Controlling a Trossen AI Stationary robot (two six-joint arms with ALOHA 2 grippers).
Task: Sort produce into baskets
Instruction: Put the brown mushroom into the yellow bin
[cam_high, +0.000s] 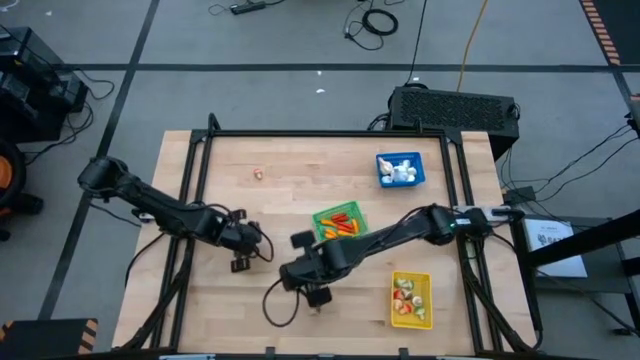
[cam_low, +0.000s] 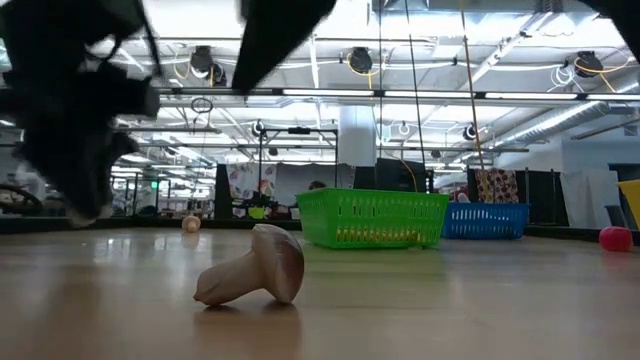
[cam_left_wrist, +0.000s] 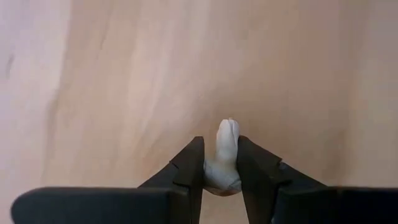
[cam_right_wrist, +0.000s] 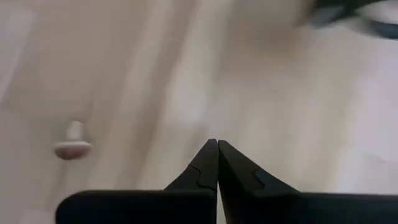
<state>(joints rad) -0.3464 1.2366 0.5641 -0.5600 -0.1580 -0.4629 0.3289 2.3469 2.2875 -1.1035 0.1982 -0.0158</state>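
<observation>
Left wrist view shows my left gripper (cam_left_wrist: 220, 163) pinching a small white produce piece (cam_left_wrist: 225, 152), perhaps garlic, between both fingers above bare table (cam_left_wrist: 124, 74). My right gripper (cam_right_wrist: 217, 149) hangs closed and empty, a mushroom (cam_right_wrist: 73, 142) lying well aside.

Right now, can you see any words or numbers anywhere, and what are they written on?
None can be read.
White sheet beside the table: it has dark marks, too small to read.
Baskets, toy mushroom, grippers: no writing shows.
</observation>
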